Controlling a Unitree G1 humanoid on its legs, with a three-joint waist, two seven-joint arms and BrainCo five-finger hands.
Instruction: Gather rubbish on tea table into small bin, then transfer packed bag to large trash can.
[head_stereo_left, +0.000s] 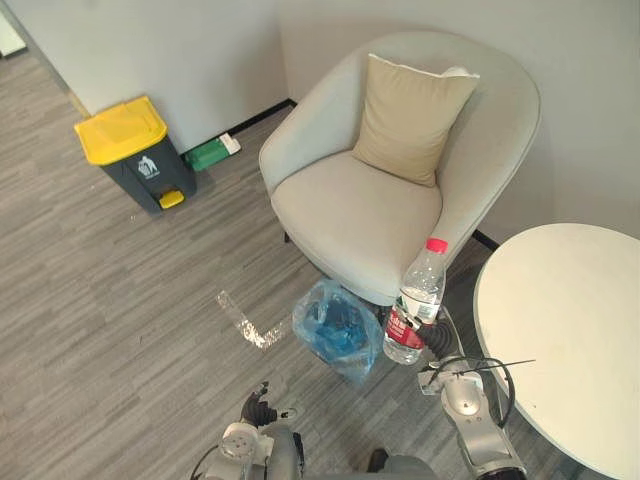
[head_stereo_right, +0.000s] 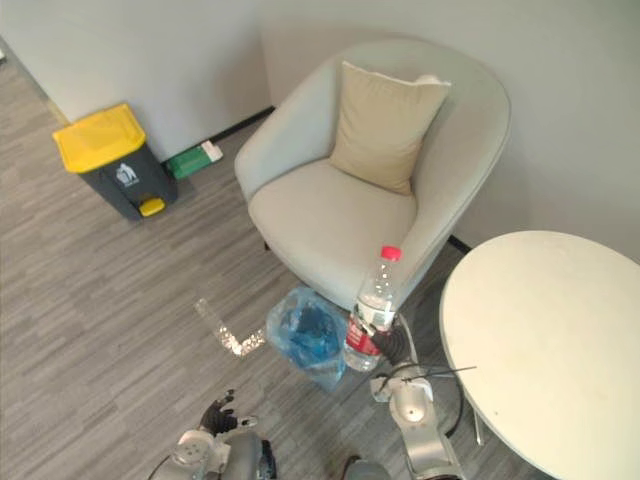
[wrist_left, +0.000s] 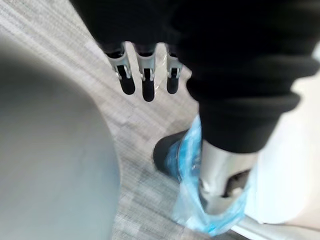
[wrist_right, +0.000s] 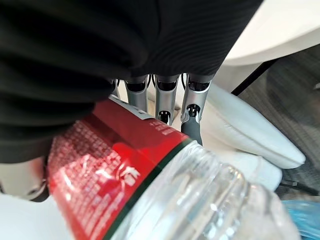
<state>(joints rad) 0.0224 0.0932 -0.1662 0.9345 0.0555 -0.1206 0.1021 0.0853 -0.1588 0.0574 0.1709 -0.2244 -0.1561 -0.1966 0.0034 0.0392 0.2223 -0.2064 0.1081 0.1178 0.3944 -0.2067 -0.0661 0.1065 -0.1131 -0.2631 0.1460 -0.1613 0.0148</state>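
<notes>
right hand (head_stereo_left: 437, 338) curled round an upright red-capped bottle (head_stereo_left: 417, 300), just beside the blue-bagged small bin (head_stereo_left: 335, 330) at the armchair (head_stereo_left: 350, 215) front edge, round table (head_stereo_left: 570, 330) rim near, left hand (head_stereo_left: 258, 408) low, fingers (wrist_left: 145, 85) straight, holding nothing, clear shiny strip on the floor (head_stereo_left: 120, 300) between small bin and yellow-lidded trash can (head_stereo_left: 135, 155) by the wall

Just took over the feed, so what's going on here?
The right hand is curled round a clear plastic bottle with a red label and cap, upright, beside the small bin lined with a blue bag. The left hand hangs low, fingers straight. The grey trash can with a yellow lid stands by the wall.
</notes>
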